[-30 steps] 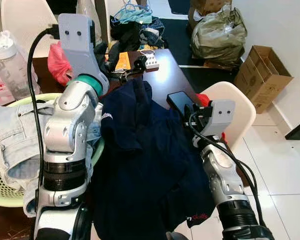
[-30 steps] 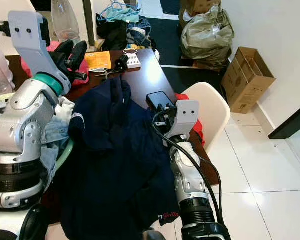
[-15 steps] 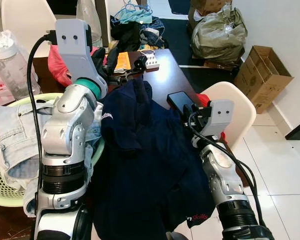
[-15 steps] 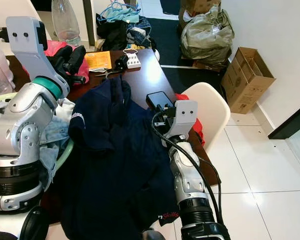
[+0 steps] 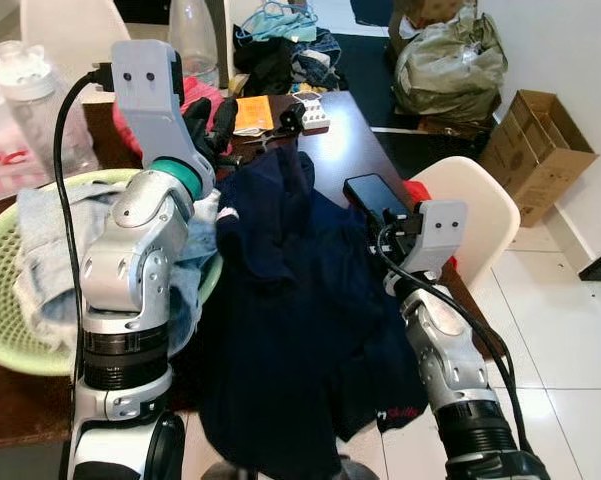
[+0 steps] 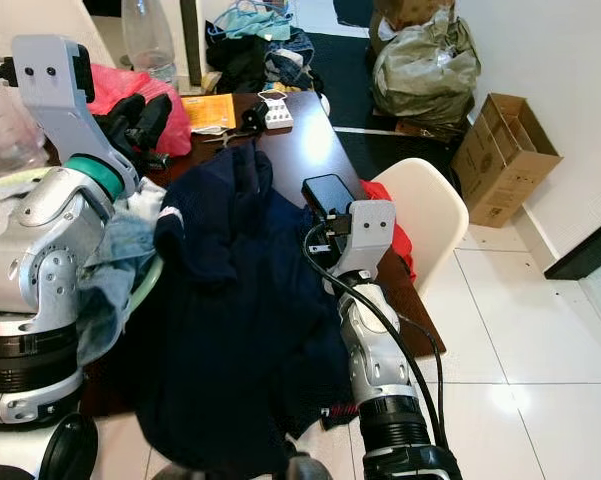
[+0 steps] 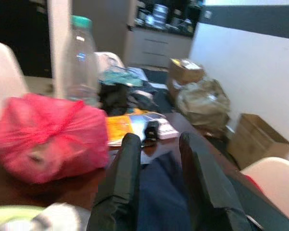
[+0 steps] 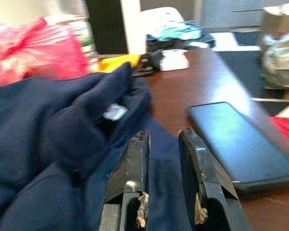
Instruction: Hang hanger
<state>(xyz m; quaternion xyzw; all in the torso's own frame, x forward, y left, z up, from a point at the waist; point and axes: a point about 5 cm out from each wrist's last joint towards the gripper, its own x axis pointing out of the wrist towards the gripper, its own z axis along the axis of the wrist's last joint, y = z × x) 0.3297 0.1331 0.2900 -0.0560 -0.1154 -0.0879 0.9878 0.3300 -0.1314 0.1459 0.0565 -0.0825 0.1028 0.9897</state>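
A navy garment [image 5: 300,300] lies bunched on the dark brown table [image 5: 335,150] and hangs over its near edge toward the floor. My left gripper [image 5: 208,112] is raised above the table's far part, beside a red bag [image 7: 43,134]. Its fingers [image 7: 122,183] stand slightly apart with nothing between them. My right gripper [image 8: 163,139] hovers low over the garment, just left of a black phone [image 8: 240,144]. It is open a little, and navy cloth shows through the gap. In the eye views its grey wrist block [image 5: 435,230] hides the fingers.
A green basket [image 5: 10,345] with denim [image 5: 50,270] sits on the table at my left, behind it a clear bottle [image 5: 35,110]. Small clutter lies at the table's far end. A white chair [image 5: 485,215] stands at the right, a cardboard box [image 5: 535,150] beyond it on white tiles.
The camera has shifted, so the whole scene sits slightly further right. My left gripper swung slightly over the table. The garment stays as before, and the right gripper moved slightly.
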